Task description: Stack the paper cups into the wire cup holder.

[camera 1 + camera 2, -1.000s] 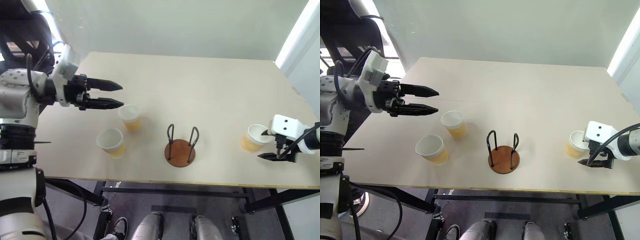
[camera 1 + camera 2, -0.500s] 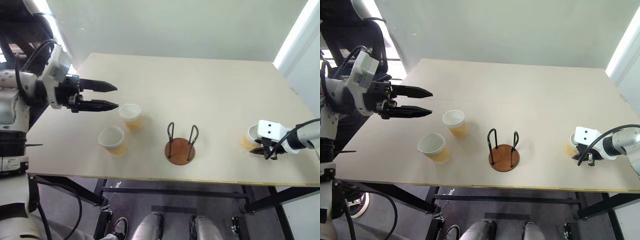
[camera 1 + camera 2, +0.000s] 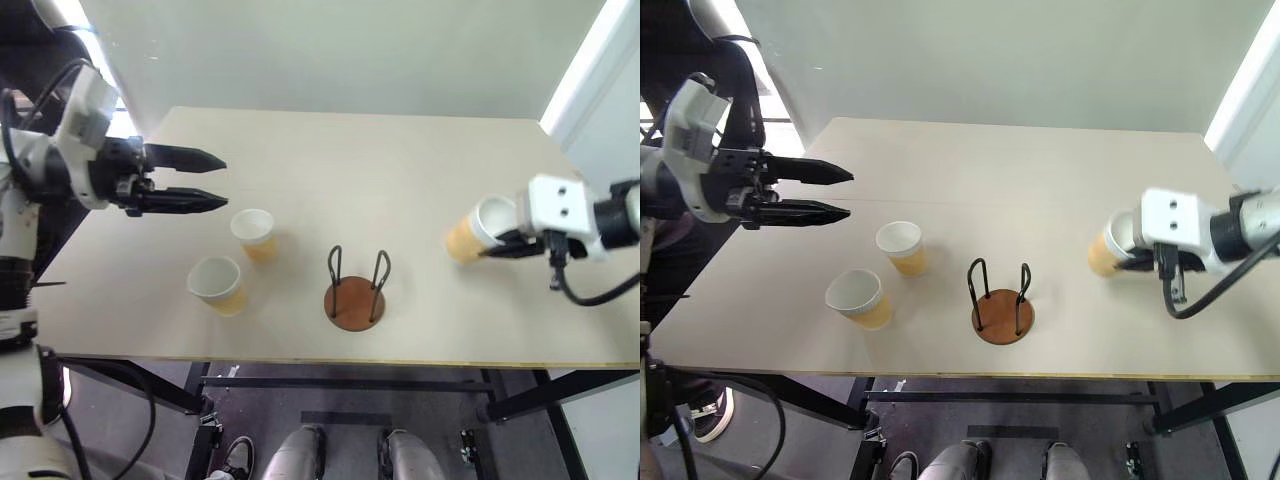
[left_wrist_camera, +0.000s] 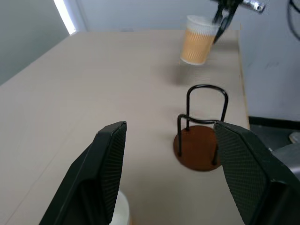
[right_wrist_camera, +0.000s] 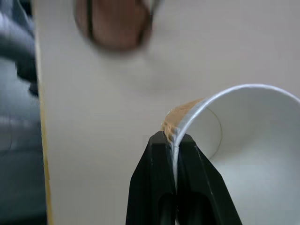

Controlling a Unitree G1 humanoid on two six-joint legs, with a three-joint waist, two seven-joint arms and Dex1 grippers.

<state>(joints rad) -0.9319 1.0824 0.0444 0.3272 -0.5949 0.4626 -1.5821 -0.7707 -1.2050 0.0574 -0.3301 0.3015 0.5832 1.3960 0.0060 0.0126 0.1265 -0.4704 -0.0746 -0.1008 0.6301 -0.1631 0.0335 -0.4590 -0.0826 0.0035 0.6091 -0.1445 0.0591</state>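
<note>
A paper cup (image 3: 465, 236) hangs tilted above the table, right of the wire cup holder (image 3: 354, 294). My right gripper (image 3: 494, 249) is shut on the cup's rim, and its fingers (image 5: 165, 154) pinch the wall, one inside and one outside. Two more paper cups (image 3: 253, 233) (image 3: 219, 284) stand upright on the table left of the holder. My left gripper (image 3: 222, 180) is open with nothing in it, held above the table up and left of those two cups. The left wrist view looks across the holder (image 4: 201, 140) toward the lifted cup (image 4: 197, 39).
The pale wooden table (image 3: 400, 150) runs back to a plain wall. Its front edge (image 3: 330, 361) lies just below the holder, and its right edge is near my right arm. Bare tabletop lies between the holder and the lifted cup.
My right gripper shut on the rim of the right-hand cup, then lifted it off the table and carried it left toward the holder. The left gripper stayed open and almost still.
</note>
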